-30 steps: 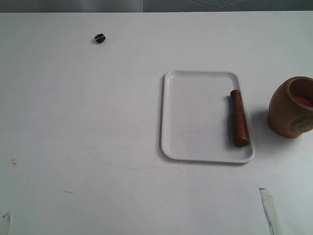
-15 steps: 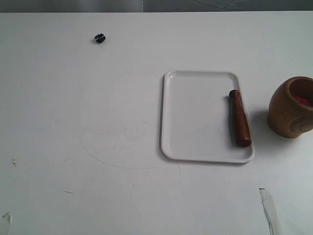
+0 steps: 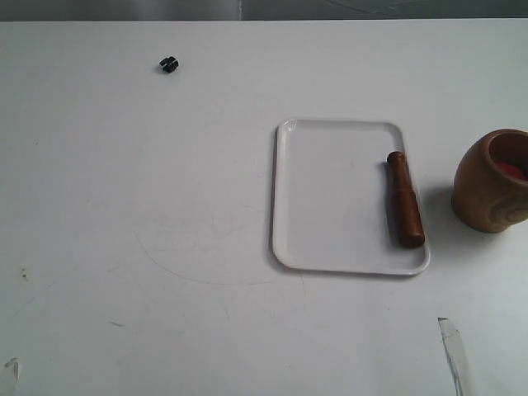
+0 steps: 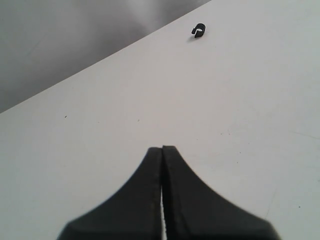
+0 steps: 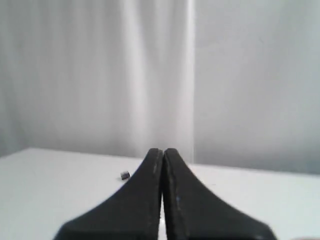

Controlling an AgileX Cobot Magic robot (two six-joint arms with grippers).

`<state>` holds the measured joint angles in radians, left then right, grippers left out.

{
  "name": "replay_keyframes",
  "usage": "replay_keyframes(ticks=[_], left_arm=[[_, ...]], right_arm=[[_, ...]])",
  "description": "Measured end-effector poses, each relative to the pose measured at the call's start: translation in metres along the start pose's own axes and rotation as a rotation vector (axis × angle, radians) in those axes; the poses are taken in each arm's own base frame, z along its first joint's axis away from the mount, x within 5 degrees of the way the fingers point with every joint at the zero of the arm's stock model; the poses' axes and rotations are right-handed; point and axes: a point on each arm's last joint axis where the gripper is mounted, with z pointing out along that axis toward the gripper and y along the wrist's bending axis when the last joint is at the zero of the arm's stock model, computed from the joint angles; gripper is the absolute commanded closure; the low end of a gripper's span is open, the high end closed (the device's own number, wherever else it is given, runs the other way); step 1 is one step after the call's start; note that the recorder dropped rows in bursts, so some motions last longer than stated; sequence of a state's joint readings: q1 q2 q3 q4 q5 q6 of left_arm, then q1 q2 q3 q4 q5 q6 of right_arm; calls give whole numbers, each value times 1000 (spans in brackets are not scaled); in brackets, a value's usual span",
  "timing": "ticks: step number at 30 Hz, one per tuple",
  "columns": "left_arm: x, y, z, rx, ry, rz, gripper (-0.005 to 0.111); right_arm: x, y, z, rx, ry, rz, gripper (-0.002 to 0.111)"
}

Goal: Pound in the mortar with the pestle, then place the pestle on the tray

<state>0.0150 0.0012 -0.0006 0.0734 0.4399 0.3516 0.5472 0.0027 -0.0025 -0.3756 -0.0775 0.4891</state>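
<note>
The reddish-brown pestle [image 3: 403, 200] lies flat along the right side of the white tray [image 3: 330, 198], knob toward the far end. Right of the tray, at the picture's edge, stands the light-brown wooden mortar [image 3: 487, 186] with its reddish inside showing. No arm appears in the exterior view. My left gripper [image 4: 162, 148] is shut with nothing in it, above bare white table. My right gripper [image 5: 163, 150] is also shut and empty, facing the grey backdrop.
A tiny black object [image 3: 168, 64] sits far back left on the white table [image 3: 165, 206]; it also shows as the black object [image 4: 198, 31] in the left wrist view and as a small speck [image 5: 124, 175] in the right one. Clear tape strips [image 3: 454, 355] lie near the front right.
The pestle has shifted slightly on the tray, its thick end a little to the right. Nothing else has moved.
</note>
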Motion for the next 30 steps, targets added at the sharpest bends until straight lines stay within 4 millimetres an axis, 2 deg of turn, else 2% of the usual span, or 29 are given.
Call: replay_keyframes(ticks=[5, 12, 16, 25, 30], left_arm=[[0, 0, 0, 0, 0, 0, 107], [0, 0, 0, 0, 0, 0, 107], [0, 0, 0, 0, 0, 0, 107], [0, 0, 0, 0, 0, 0, 107], [0, 0, 0, 0, 0, 0, 107]], right_arm=[[19, -8, -2, 106, 205, 129, 108], [23, -6, -3, 112, 245, 337, 108], [23, -5, -3, 109, 245, 394, 108], [23, -5, -3, 108, 246, 387, 108], [23, -8, -3, 105, 248, 163, 108]])
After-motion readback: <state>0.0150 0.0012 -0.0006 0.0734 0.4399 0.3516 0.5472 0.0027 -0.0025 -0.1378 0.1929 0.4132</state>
